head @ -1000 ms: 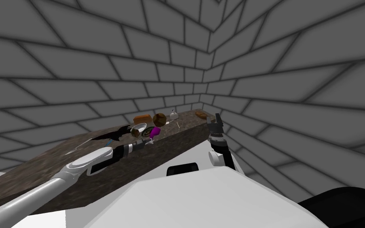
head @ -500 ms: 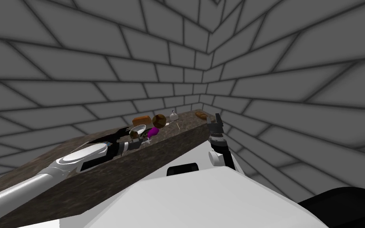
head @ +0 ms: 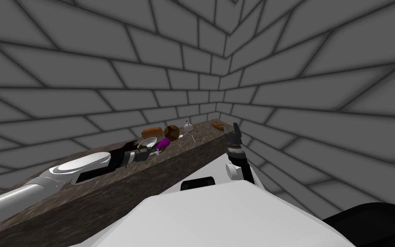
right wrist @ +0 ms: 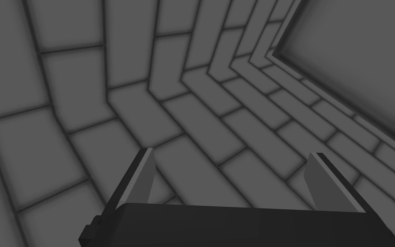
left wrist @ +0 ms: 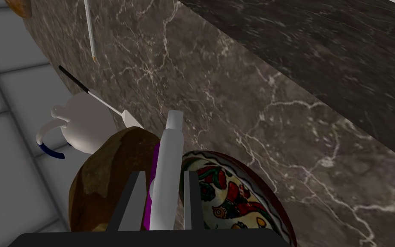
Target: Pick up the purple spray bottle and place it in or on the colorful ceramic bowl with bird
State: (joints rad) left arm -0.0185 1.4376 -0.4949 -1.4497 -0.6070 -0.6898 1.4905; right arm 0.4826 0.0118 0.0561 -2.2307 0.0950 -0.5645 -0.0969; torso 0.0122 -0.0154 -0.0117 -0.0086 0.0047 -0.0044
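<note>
Two blade fingers of the left gripper [left wrist: 163,178] are clamped on the pale neck of the purple spray bottle [left wrist: 169,141], its purple body showing low between them. The bottle sits in that grasp just beside the painted bird bowl [left wrist: 231,201], which lies on the dark marble countertop [left wrist: 278,107]. I cannot tell whether the bottle's base is off the stone.

The step in hand looks like the carry into the bowl. To do it well, I would raise the bottle above the rim first. Then I would shift sideways toward the bowl's middle, away from the brown round object [left wrist: 100,184] close on the other side, lower gently, and only then let go. A bottle gripped high up may swing, so the move should be slow.

Counted:
- one spray bottle
- two bowls
- one brown round object
- one white jug [left wrist: 83,126]
- one black-handled utensil [left wrist: 91,94]
- one thin stick [left wrist: 89,30]
- two orange-brown lumps [head: 152,130]

The right gripper [right wrist: 231,165] is raised beside the counter's end, fingers spread wide and empty.
</note>
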